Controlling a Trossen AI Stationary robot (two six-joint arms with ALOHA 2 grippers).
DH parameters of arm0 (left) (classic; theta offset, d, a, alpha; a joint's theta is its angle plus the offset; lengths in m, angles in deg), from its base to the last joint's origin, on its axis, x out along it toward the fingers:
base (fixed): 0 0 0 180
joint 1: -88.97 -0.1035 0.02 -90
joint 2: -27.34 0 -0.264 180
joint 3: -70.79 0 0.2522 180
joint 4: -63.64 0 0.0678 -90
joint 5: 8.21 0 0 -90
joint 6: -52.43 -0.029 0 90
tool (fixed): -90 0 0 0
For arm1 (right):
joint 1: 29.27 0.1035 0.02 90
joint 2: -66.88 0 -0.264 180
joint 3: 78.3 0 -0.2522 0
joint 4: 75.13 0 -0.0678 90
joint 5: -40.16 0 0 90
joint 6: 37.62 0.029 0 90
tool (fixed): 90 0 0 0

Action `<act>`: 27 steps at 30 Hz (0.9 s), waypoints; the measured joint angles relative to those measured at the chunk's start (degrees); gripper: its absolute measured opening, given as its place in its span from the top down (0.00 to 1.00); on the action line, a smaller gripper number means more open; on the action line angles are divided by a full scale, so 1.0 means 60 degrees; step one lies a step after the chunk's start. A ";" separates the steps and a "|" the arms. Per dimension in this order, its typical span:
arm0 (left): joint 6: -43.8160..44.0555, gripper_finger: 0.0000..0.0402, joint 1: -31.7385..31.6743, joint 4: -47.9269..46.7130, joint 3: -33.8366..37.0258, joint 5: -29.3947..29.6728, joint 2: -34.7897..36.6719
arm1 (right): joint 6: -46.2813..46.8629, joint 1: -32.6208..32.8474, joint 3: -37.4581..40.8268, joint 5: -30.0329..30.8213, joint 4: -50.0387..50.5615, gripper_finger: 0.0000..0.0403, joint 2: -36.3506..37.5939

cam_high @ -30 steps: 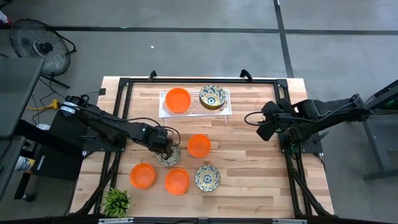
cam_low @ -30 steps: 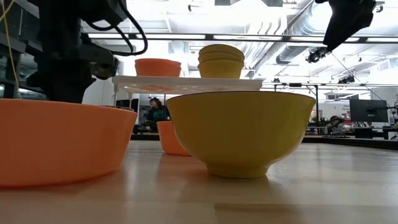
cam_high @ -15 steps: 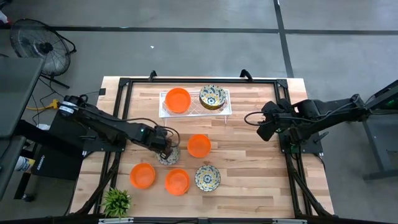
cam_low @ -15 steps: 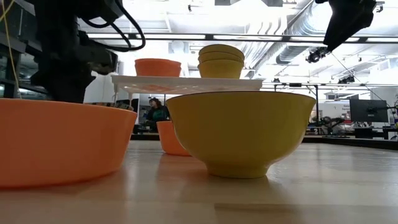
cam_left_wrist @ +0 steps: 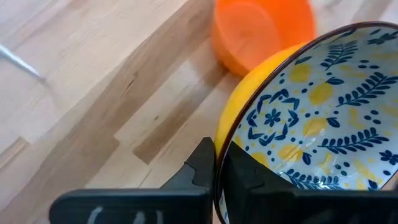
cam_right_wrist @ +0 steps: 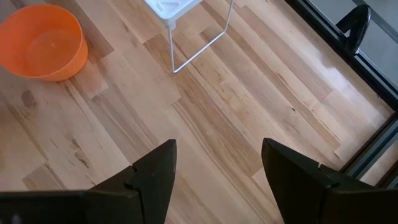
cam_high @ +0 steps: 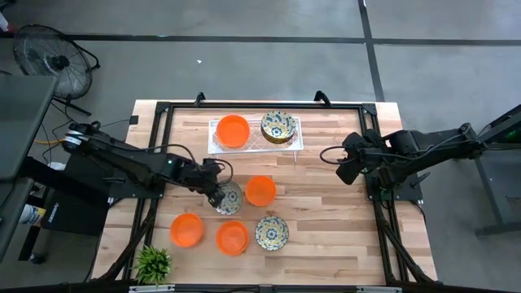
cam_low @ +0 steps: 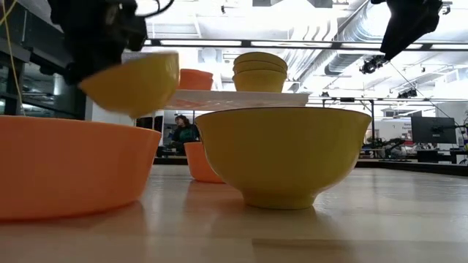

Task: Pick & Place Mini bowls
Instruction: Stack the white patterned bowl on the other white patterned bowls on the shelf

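A: What is the left gripper (cam_high: 216,194) doing?

B: It has its fingers pinched on the rim of a patterned bowl (cam_high: 229,197), one inside and one outside, as the left wrist view shows. That view gives the yellow outer wall and the blue leaf pattern within.

A: Is the bowl on the table (cam_high: 326,203)?

B: No. In the low view it hangs tilted, clear of the wood, above the near orange bowl (cam_low: 69,164).

A: And the right gripper (cam_high: 345,165)?

B: It waits over the right side of the table, fingers spread wide, holding nothing. Its wrist view shows bare wood, a leg of the tray and one orange bowl (cam_right_wrist: 42,42).

A: What sits on the tray (cam_high: 256,135)?

B: An orange bowl (cam_high: 233,130) on its left part and a stack of patterned bowls (cam_high: 278,126) on its right. From above the stack reads as one bowl; the low view shows three rims nested.

A: What else is on the table?

B: An orange bowl (cam_high: 260,190) just beside the held one, and a front row: two orange bowls (cam_high: 186,229) (cam_high: 232,237) and a patterned bowl (cam_high: 271,232). A small green plant (cam_high: 153,262) stands at the front left corner.
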 joint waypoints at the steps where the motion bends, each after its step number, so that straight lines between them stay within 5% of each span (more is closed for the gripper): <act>1: -0.0090 0.99 0.0000 -0.0023 -0.0095 -0.0011 0.0038 | 0.0000 -0.0002 0.0000 0.0011 -0.0003 0.44 0.0000; 12: -0.1608 0.99 -0.0255 -0.1201 -0.2278 -0.0161 -0.0013 | -0.0047 -0.0007 0.0000 0.0029 -0.0003 0.44 0.0004; 27: -0.5838 0.99 -0.3134 -0.2815 -0.6970 -0.0287 -0.1522 | -0.0182 -0.0342 0.0000 -0.0210 -0.0002 0.44 0.0017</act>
